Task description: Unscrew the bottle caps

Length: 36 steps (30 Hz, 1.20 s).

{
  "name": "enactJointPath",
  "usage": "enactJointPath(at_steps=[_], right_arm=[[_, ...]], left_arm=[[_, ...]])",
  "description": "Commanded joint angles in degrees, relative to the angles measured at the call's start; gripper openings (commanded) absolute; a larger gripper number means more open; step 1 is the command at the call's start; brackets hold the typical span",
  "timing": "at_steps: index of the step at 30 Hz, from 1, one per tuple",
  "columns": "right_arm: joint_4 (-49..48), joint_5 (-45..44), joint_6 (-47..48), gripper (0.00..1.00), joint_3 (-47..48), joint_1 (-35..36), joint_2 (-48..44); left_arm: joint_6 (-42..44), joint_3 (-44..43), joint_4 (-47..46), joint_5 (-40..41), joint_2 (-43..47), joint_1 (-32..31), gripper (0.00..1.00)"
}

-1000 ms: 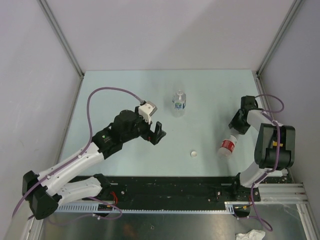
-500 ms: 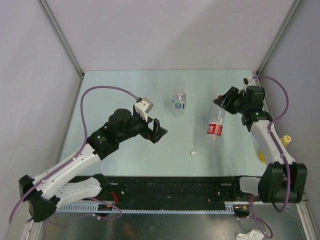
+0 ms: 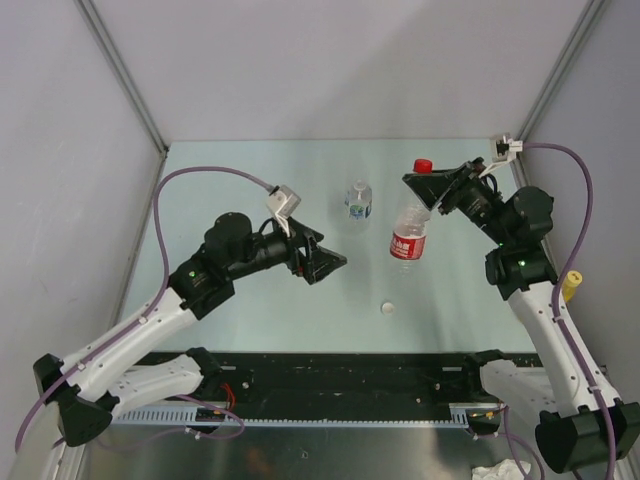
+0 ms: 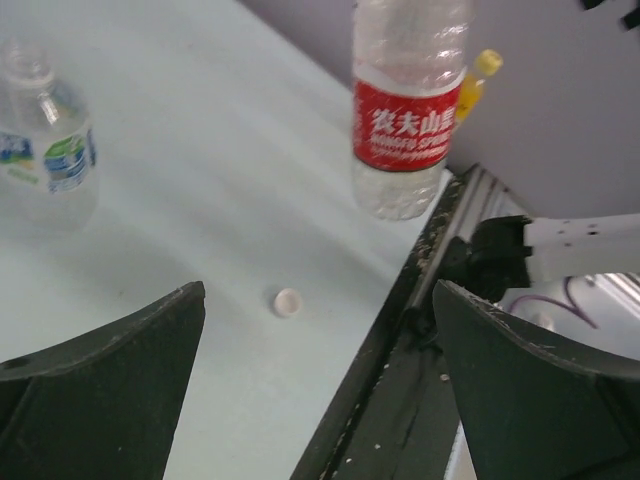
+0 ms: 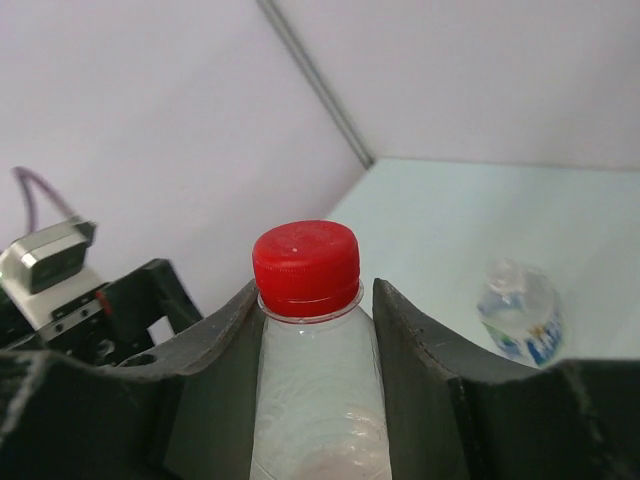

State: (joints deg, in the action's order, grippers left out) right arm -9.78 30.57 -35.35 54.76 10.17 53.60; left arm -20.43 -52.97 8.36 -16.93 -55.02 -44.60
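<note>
Gripping the red-label bottle (image 3: 406,238) by its neck, the right claw (image 3: 430,189) has its fingers (image 5: 222,360) closed in against the clear plastic just under the red cap (image 5: 305,262), which sits screwed on above them. That bottle hangs about upright out over the middle of the bench (image 3: 240,170), somewhat toward the right edge; whether its base touches the surface I cannot tell. The left claw (image 3: 328,262) is held above the bench left of centre, pointing at the bottle, its fingers (image 4: 105,385) spread wide with nothing between them. A blue-label bottle (image 3: 358,200) stands on the bench toward the far edge, about midway along it, apart from both claws. The white cap (image 3: 387,308) lies loose by itself toward the near edge, between the two arms. A yellow-capped bottle (image 3: 570,285) stands at the right edge, beside the right arm.
</note>
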Motion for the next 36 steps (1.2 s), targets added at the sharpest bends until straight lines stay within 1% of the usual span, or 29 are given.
enactJointPath(at_steps=[1,5,15,23,33,35,36], right_arm=[[-12.88,1.13,-2.96,0.21,0.95,4.03,-1.50],[-19.12,0.85,-5.22,0.23,0.96,6.08,-1.05],[-29.86,-2.52,-10.31,0.22,0.93,11.53,0.98],[-32.99,-4.56,-11.13,0.21,0.96,15.73,2.85],[-34.20,-4.53,-11.78,0.20,0.95,18.07,5.16],[-34.50,-4.52,-12.00,0.20,0.91,18.20,5.43],[-34.60,-4.58,-12.14,0.21,0.94,18.25,5.49]], left_arm=[[-5.10,-0.33,-11.93,-7.35,3.17,0.25,0.99],[-7.72,-0.24,-19.64,-11.34,3.30,0.30,1.00],[-6.19,-3.98,-23.43,-14.49,-1.95,0.30,0.99],[-4.86,-5.45,-25.56,-18.39,-6.46,0.09,0.99],[-3.62,-7.73,-26.08,-21.53,-12.34,-1.30,0.99],[-3.23,-8.24,-26.11,-21.80,-13.21,-1.55,0.98],[-3.18,-8.40,-26.11,-21.82,-13.59,-1.63,0.96]])
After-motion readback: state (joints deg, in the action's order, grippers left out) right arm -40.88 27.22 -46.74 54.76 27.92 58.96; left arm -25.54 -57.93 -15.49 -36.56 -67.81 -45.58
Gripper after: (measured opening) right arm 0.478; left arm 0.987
